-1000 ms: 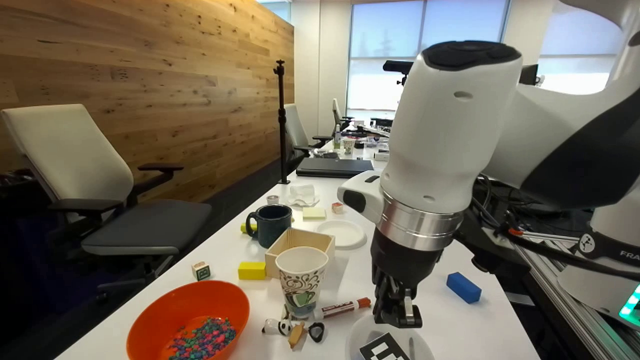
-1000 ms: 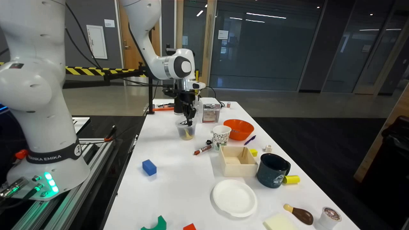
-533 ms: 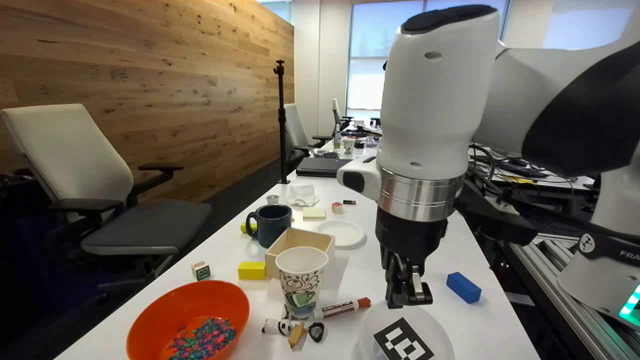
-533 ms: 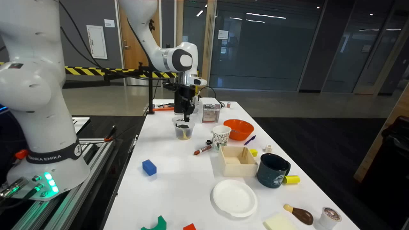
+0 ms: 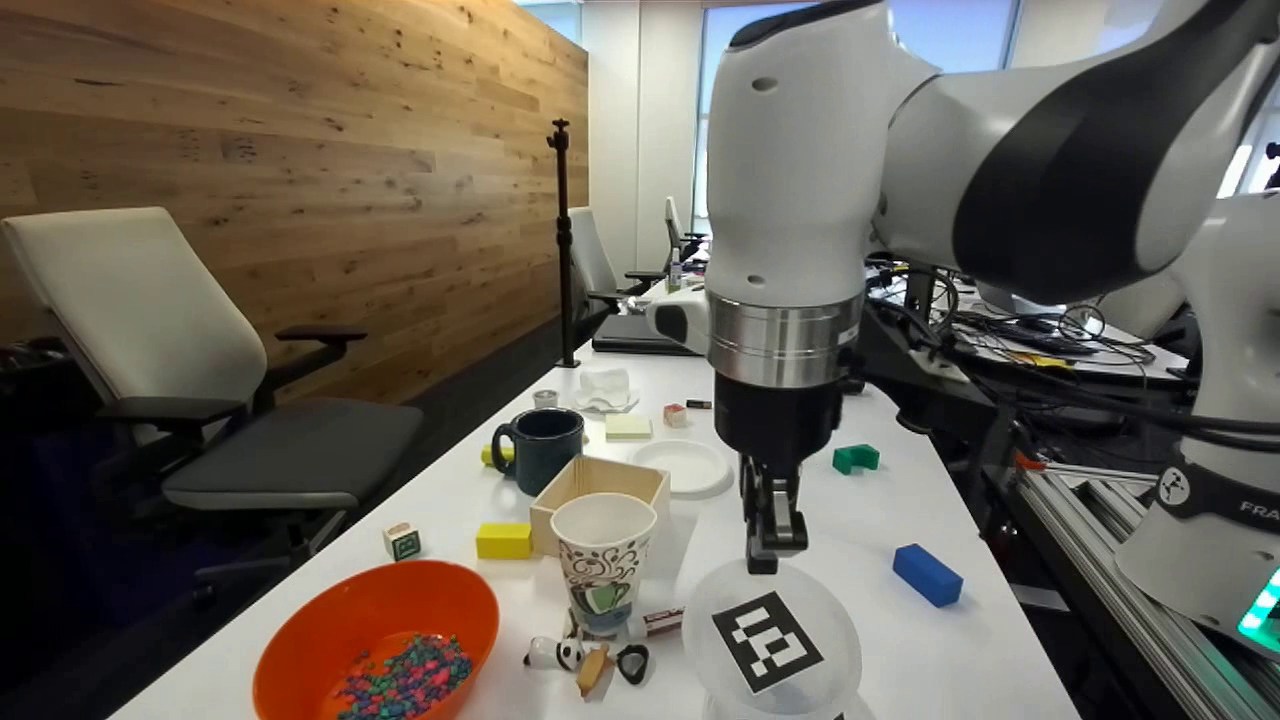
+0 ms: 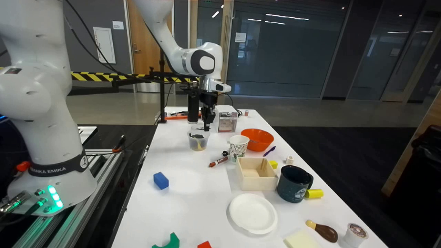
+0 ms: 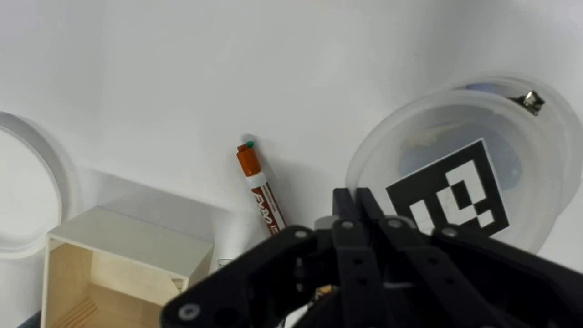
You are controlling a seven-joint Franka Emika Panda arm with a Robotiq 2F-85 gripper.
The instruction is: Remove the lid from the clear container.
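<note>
The clear container (image 6: 204, 142) stands on the table with its top uncovered, dark and yellowish contents showing through its wall. Above it, the round translucent lid (image 5: 832, 640), marked with a black-and-white tag (image 5: 768, 642), hangs from my gripper (image 5: 776, 556), offset to one side. In the wrist view the gripper (image 7: 354, 192) is shut on the lid's near edge, fingertips almost together around the rim. The lid (image 7: 380, 159) hides part of the container (image 7: 567, 136) there; a metallic clip shows inside the visible part.
A paper cup (image 5: 603, 560) and a red marker (image 7: 266, 200) are close by. The wooden box (image 6: 256, 182), orange bowl (image 6: 258, 144), dark mug (image 6: 293, 189), white plate (image 6: 253, 215) and blue block (image 6: 161, 181) stand around. A clear-fronted box (image 6: 227, 122) is behind the gripper.
Over the last second the lid has come up off the container in my gripper, then shifted sideways with it. The container has slid slightly and now stands uncovered.
</note>
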